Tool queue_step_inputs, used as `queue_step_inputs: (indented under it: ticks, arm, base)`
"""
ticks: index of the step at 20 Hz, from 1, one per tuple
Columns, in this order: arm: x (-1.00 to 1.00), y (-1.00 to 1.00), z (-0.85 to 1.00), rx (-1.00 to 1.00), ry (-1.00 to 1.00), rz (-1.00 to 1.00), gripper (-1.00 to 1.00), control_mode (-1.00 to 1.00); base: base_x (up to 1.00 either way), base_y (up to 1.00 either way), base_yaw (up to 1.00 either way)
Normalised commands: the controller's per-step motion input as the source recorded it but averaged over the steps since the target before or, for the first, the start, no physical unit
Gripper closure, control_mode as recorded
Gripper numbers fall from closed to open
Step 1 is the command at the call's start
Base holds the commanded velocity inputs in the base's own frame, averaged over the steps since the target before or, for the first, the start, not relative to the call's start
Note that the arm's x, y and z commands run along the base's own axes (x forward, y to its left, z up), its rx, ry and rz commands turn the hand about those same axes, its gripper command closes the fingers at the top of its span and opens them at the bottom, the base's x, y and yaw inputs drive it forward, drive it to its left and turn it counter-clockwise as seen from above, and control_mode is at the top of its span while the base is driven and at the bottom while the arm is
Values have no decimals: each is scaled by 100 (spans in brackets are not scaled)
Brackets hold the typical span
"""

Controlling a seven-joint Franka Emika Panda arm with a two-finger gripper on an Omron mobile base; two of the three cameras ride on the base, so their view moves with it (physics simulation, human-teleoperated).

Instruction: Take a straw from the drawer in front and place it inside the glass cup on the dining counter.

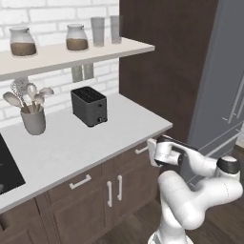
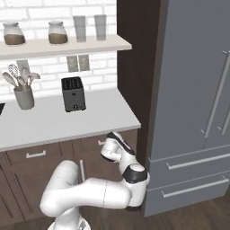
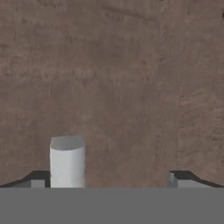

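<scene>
The drawer point(image 1: 135, 153) is a dark brown wooden front just under the worktop's right end, and it stands closed. Its silver handle point(image 1: 141, 150) lies right before my gripper point(image 1: 153, 151), which also appears low in the right base view point(image 2: 108, 146). In the hand view the brown drawer front point(image 3: 113, 78) is very close. The handle point(image 3: 67, 162) rises as a pale cylinder between the dark fingertips point(image 3: 37, 177), nearer the left one. My gripper point(image 3: 110, 177) is open and holds nothing. The straw is hidden. The glass cup and the dining counter are out of view.
On the pale worktop point(image 1: 95, 138) stand a black toaster point(image 1: 89, 106) and a grey utensil pot point(image 1: 33, 119). The shelf point(image 1: 71, 53) carries two jars and two tall glasses. A grey fridge point(image 2: 197, 103) stands close on the right. Cabinet doors point(image 1: 114, 190) sit below.
</scene>
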Motion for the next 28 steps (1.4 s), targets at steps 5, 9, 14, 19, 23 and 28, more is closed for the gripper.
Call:
queue_step_inputs:
  ticks: [5, 9, 14, 19, 23, 28]
  arm:
    - [63, 31, -50, -21, 19, 0, 100, -100]
    - [64, 49, -60, -29, 25, 0, 100, -100]
    - [39, 29, -74, -28, 22, 0, 100, -100]
    - [3, 1, -99, -24, 22, 0, 100, -100]
    - [-2, -14, -100, -19, 23, 0, 100, -100]
    - [-58, -50, -100, -18, 16, -5, 100, -100]
  base:
    - [0, 0, 0]
    - [0, 0, 0]
    - [0, 0, 0]
    - [0, 0, 0]
    - [0, 0, 0]
    - [0, 0, 0]
